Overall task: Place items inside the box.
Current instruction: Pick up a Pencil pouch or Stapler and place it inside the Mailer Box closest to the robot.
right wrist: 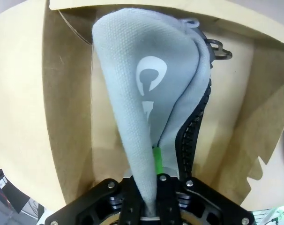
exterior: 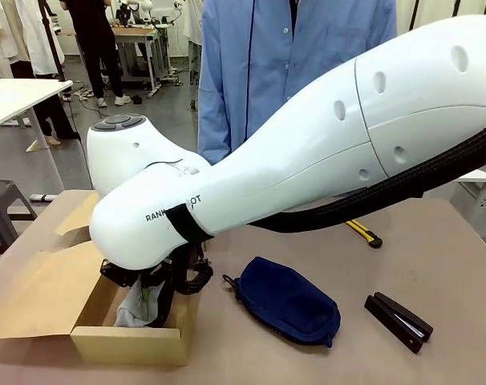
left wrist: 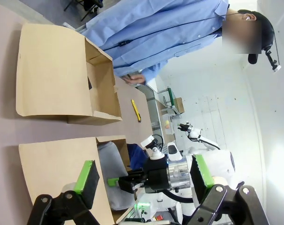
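Observation:
My right gripper reaches across to the open cardboard box at front left and is shut on the grey pencil case. The case hangs down inside the box, its black zip along one side. In the left wrist view, the left gripper is open and holds nothing; past it, the grey case is in the box. A navy pouch lies on the table right of the box. The black stapler is further right. A yellow-black utility knife lies partly behind the right arm.
The right arm's white body spans the middle of the table. A person in a blue shirt stands at the far side. The box's flaps are spread open. Brown tabletop is bare at the right.

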You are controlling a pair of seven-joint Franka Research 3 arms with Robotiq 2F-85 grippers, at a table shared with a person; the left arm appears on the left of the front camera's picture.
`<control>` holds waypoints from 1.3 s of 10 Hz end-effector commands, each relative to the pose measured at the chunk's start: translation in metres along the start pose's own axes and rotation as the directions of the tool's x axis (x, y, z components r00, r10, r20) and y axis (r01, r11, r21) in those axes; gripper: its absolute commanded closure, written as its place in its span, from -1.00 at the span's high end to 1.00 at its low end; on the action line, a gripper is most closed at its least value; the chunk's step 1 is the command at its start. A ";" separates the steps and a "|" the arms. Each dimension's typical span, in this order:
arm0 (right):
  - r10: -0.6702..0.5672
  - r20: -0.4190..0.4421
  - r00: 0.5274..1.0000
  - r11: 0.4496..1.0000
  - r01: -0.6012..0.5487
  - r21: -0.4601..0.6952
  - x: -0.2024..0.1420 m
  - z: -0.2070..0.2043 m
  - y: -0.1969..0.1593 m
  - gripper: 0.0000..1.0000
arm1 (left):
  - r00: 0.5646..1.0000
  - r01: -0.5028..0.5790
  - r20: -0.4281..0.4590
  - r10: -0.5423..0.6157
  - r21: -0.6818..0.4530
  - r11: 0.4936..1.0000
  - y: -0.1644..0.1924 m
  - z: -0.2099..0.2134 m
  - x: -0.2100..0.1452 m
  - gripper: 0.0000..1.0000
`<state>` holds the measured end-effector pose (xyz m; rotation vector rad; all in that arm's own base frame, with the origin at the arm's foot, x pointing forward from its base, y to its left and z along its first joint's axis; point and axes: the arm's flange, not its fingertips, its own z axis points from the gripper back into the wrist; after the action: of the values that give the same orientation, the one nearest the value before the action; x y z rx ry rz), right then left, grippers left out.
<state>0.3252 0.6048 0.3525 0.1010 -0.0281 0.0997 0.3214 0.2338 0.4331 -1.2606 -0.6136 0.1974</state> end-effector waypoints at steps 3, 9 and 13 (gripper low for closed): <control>0.017 -0.052 0.998 0.999 -0.016 0.032 0.006 0.003 0.003 -0.93 | 1.000 0.022 0.003 -0.022 -0.015 1.000 -0.001 -0.001 -0.001 1.00; -0.004 -0.016 1.000 0.999 0.004 0.040 0.005 0.012 0.000 0.73 | 1.000 0.022 0.003 -0.022 -0.015 1.000 -0.001 -0.001 -0.001 1.00; 0.051 -0.006 0.999 0.997 -0.050 0.058 -0.012 0.069 -0.013 1.00 | 1.000 0.022 0.003 -0.022 -0.015 1.000 -0.001 -0.001 -0.001 1.00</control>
<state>0.3256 0.6018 0.4028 0.1586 -0.0294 0.1141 0.3214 0.2338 0.4331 -1.2606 -0.6137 0.1973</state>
